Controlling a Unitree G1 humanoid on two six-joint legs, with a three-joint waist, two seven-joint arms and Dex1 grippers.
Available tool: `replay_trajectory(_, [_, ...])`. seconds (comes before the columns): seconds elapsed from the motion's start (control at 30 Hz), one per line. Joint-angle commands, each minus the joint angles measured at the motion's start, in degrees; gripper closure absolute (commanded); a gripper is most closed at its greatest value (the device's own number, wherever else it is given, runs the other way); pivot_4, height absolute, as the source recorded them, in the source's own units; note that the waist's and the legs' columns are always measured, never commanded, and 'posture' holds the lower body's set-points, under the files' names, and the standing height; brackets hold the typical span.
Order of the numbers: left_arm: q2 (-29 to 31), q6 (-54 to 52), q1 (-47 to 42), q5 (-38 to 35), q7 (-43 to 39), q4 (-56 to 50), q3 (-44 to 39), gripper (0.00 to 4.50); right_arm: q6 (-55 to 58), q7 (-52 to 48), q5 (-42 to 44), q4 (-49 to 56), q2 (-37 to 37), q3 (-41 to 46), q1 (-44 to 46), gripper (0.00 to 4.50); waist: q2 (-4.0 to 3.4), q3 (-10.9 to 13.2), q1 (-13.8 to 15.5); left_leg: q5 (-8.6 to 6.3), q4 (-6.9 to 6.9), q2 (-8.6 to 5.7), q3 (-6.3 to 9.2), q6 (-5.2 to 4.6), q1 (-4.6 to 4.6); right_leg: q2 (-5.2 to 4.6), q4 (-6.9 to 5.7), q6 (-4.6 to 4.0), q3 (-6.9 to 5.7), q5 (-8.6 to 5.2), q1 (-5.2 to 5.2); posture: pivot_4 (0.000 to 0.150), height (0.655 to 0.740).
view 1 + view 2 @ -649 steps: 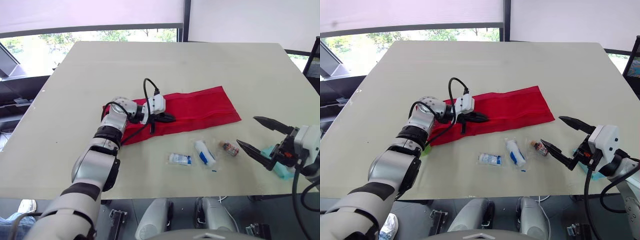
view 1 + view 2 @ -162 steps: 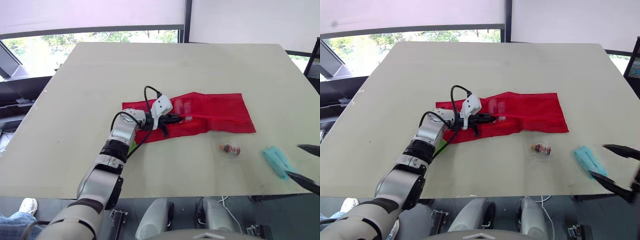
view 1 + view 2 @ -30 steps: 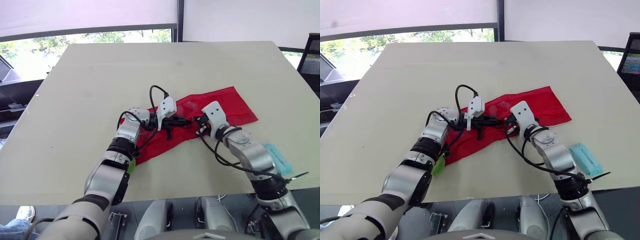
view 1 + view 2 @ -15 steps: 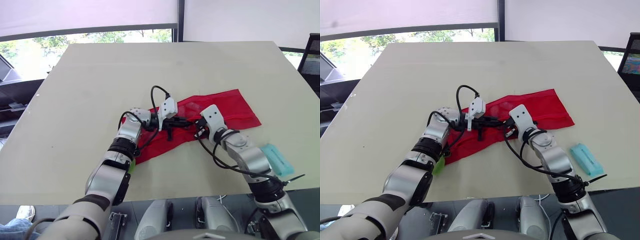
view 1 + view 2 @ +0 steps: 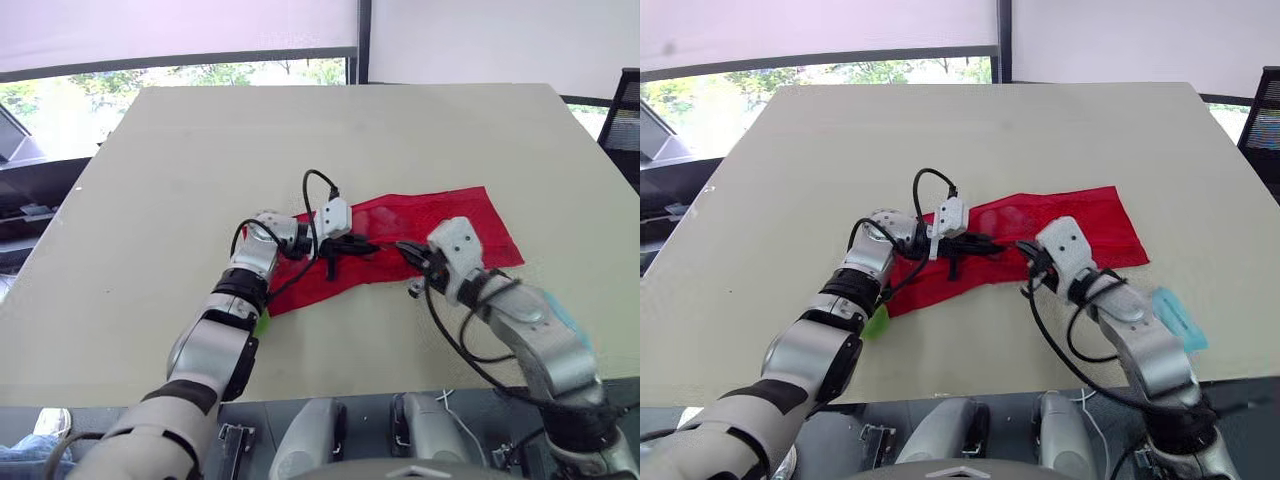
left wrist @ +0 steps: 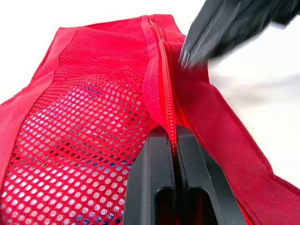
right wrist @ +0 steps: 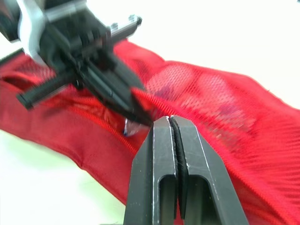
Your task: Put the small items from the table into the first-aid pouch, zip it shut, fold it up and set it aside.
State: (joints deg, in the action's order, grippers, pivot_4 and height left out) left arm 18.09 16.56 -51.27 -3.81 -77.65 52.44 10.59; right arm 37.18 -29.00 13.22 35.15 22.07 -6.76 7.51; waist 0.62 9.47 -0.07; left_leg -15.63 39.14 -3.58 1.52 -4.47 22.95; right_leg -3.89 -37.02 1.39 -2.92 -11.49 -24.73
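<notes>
The red mesh first-aid pouch (image 5: 440,220) lies flat across the middle of the table, with small items showing through its mesh (image 6: 89,140). My left gripper (image 5: 370,246) is shut on the pouch's raised zipper edge (image 6: 161,70), pinching the red fabric between its fingers (image 6: 154,154). My right gripper (image 5: 402,246) hovers just beside the left one, at the pouch's near edge, shut with nothing seen between its fingers (image 7: 159,154). A small silver zipper pull (image 7: 127,126) hangs just below the right gripper's tips. A teal packet (image 5: 1178,318) lies on the table near the front right edge, beside my right forearm.
A small green item (image 5: 875,322) lies by my left forearm near the pouch's left end. The table's front edge (image 5: 330,385) runs close below both arms. Bare tabletop stretches behind the pouch (image 5: 330,140).
My right gripper has drawn back a little from the pouch toward the right and the table's front. The left gripper keeps its pinch on the zipper edge.
</notes>
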Motion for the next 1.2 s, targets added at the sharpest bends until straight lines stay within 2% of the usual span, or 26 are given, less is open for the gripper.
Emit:
replay_trajectory(0.03, [2.59,2.34,-1.65,0.8,-0.77,3.08,-0.99,4.5,-6.6,-5.32,8.52,8.19,1.6,11.67,-8.38,4.44,0.0,0.0,0.04,-0.01,0.0,0.0,-0.02,-0.01,0.0,0.05,0.02,0.0,0.01,0.0,0.01,0.15,0.7395])
replay_trajectory(0.17, [4.98,3.18,-2.55,1.21,-1.42,5.33,-1.29,4.5,-11.42,-12.42,16.92,8.99,4.74,24.81,-18.35,4.44,0.03,0.0,-0.08,-0.11,0.06,0.04,-0.06,-0.19,-0.07,0.05,0.01,0.03,0.04,0.0,0.09,0.15,0.7395])
replay_trajectory(0.2, [5.65,3.37,-2.7,1.29,-1.77,5.55,-1.33,4.5,-12.6,-14.59,19.82,8.77,5.38,28.49,-20.3,3.95,0.02,0.01,0.06,-0.12,0.06,0.07,-0.08,-0.2,-0.08,0.06,0.01,0.03,0.06,0.0,0.09,0.15,0.7395])
replay_trajectory(0.23, [6.22,3.61,-2.76,1.18,-2.19,5.61,-1.51,4.5,-14.05,-16.05,21.13,8.37,5.98,31.48,-22.15,3.67,0.03,0.01,0.06,-0.13,0.06,0.07,-0.06,-0.22,-0.07,0.07,0.01,0.03,0.04,0.0,0.09,0.15,0.7395])
replay_trajectory(0.3, [7.04,3.56,-2.99,0.84,-2.43,5.7,-2.01,4.5,-17.56,-18.95,21.21,6.56,7.58,36.32,-25.81,2.81,0.03,0.0,-0.16,-0.13,0.05,0.12,-0.08,-0.22,-0.08,0.1,0.01,0.02,0.06,0.0,0.1,0.15,0.7395])
replay_trajectory(0.33, [7.41,3.17,-3.02,0.64,-2.77,5.67,-2.25,4.02,-18.03,-20.03,21.87,5.95,8.33,38.24,-27.46,2.27,0.03,0.0,-0.16,-0.14,0.05,0.13,-0.1,-0.23,-0.1,0.12,0.01,0.02,0.08,0.0,0.1,0.15,0.7395])
replay_trajectory(0.37, [7.83,2.96,-3.06,0.57,-2.86,5.73,-2.44,3.88,-18.52,-20.95,22.46,5.35,8.98,40.14,-28.8,1.94,0.03,0.01,0.01,-0.14,0.05,0.15,-0.1,-0.23,-0.1,0.12,0.01,0.02,0.08,0.0,0.1,0.15,0.7395])
replay_trajectory(0.4, [8.3,2.71,-3.07,0.59,-2.99,5.82,-2.54,3.46,-18.71,-21.68,23.32,4.92,9.6,42.04,-30.13,1.32,0.03,0.0,0.07,-0.15,0.04,0.15,-0.09,-0.25,-0.1,0.12,0.01,0.02,0.07,0.0,0.1,0.15,0.7395])
replay_trajectory(0.47, [9.28,2.21,-2.9,0.43,-3.73,5.77,-2.72,3.01,-19.47,-23.11,24.53,4.3,10.52,45.51,-32.76,0.78,0.03,0.01,0.4,-0.15,0.05,0.16,-0.1,-0.26,-0.1,0.11,0.01,0.02,0.08,0.0,0.11,0.15,0.7395])
replay_trajectory(0.5, [9.69,1.85,-2.79,0.34,-4.23,5.61,-2.73,2.41,-19.88,-23.89,25.08,3.99,10.95,47.06,-33.92,0.21,0.04,0.01,0.56,-0.16,0.05,0.16,-0.13,-0.27,-0.1,0.09,0.01,0.02,0.1,0.0,0.11,0.15,0.7395])
replay_trajectory(0.53, [9.94,1.63,-2.72,0.28,-4.59,5.5,-2.76,1.94,-20.19,-24.34,25.47,3.81,11.26,47.95,-34.66,0.0,0.04,0.01,0.7,-0.16,0.05,0.16,-0.13,-0.27,-0.1,0.09,0.01,0.03,0.11,0.0,0.11,0.15,0.7395])
replay_trajectory(0.67, [10.62,1.09,-2.61,-0.13,-5.66,4.24,-2.9,0.21,-20.83,-26.28,27.86,3.33,12.42,51.44,-37.64,0.0,0.06,0.02,1.09,-0.17,0.06,0.16,-0.14,-0.29,-0.08,0.02,0.05,0.03,0.11,0.0,0.11,0.15,0.7395])
replay_trajectory(0.7, [10.69,0.96,-2.64,-0.36,-6.12,3.81,-2.99,0.02,-21.02,-26.58,28.24,3.26,12.51,51.94,-38.15,0.0,0.07,0.03,1.2,-0.17,0.07,0.16,-0.13,-0.29,-0.07,0.01,0.07,0.03,0.09,0.0,0.13,0.15,0.7395])
replay_trajectory(0.97, [8.72,-6.07,-2.17,-5.63,-12.14,-6.14,-3.41,0.02,-21.99,-26.24,28.62,3.17,12.54,51.88,-38.77,0.0,0.08,0.03,1.21,-0.18,0.07,0.15,-0.13,-0.3,-0.04,-0.06,0.09,0.02,0.07,-0.01,0.12,0.15,0.7395])
replay_trajectory(1.2, [1.46,-13.96,-2.29,-4.36,-1.79,-17.51,-0.97,0.02,-23.12,-25.24,27.84,3.45,12.01,50.73,-39.01,0.0,0.08,0.04,1.71,-0.17,0.11,0.15,-0.14,-0.29,-0.02,-0.08,0.09,0.03,0.08,0.0,0.13,0.15,0.7395])
